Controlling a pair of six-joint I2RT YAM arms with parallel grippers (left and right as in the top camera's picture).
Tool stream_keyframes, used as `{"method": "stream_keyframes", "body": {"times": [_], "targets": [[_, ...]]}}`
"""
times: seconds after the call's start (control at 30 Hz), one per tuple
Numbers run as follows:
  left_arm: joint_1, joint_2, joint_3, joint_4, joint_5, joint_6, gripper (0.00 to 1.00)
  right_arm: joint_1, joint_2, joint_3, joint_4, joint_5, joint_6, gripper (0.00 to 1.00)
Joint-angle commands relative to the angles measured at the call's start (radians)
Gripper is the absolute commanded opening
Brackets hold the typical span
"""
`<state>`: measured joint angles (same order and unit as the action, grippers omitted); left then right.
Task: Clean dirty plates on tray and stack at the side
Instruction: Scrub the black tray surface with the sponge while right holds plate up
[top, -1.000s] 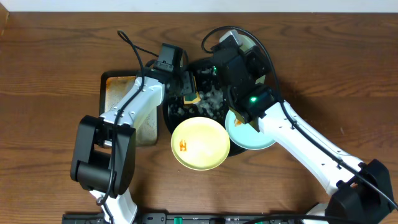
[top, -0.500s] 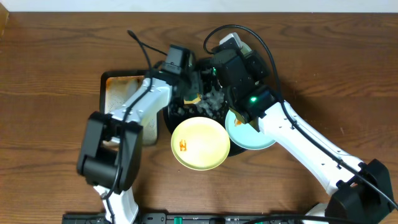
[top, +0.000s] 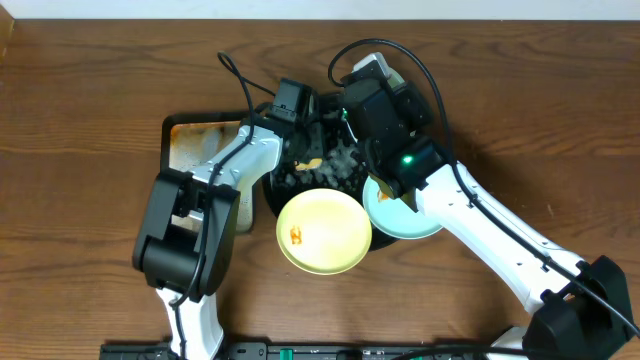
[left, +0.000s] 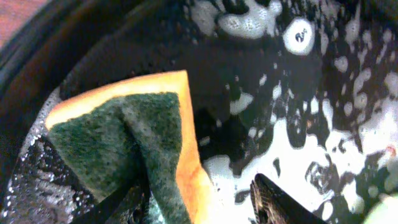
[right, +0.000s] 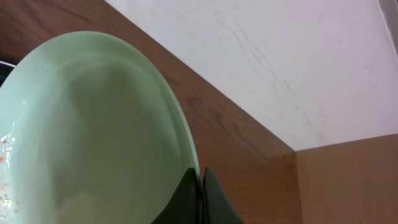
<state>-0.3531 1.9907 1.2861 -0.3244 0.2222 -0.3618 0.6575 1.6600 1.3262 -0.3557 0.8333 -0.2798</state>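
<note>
Overhead view of a wooden table, with 2 robot arms meeting at the upper centre of the frame. The left gripper (left: 196, 186) is part open at a creased yellow-and-green sponge (left: 124, 134), lying in the foamy black tray (left: 249, 68). The right gripper (right: 200, 177) is pinched shut on the rim of a mint plate (right: 93, 124), which is tilted on edge; orange specks are seen at its lower left. A yellow plate (top: 322, 232) with an orange smear and a second mint plate (top: 400, 222) lie at the lower centre, over the tray's near edge. The scrubbing step is judged to be in hand. Next, the sponge would need to be gripped and brought against the held plate's face, with that plate kept steady.
</note>
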Motion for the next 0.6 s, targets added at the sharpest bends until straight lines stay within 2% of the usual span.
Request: {"method": "stream_keyframes", "body": {"times": [0.0, 0.27, 0.4, 0.57], "targets": [[0.015, -0.096, 0.002, -0.047, -0.011, 0.003, 0.54, -0.005, -0.01, 0.003, 0.0, 0.007, 0.021, 0.01], [0.016, -0.089, -0.013, -0.085, -0.104, -0.004, 0.59, -0.005, -0.01, 0.003, 0.0, 0.007, 0.021, 0.01], [0.016, -0.03, -0.014, -0.097, -0.108, -0.101, 0.59, -0.005, -0.01, 0.003, 0.0, 0.007, 0.021, 0.01], [0.016, 0.025, -0.014, -0.079, -0.107, -0.162, 0.57, -0.005, -0.01, 0.003, 0.0, 0.007, 0.021, 0.01]]}}
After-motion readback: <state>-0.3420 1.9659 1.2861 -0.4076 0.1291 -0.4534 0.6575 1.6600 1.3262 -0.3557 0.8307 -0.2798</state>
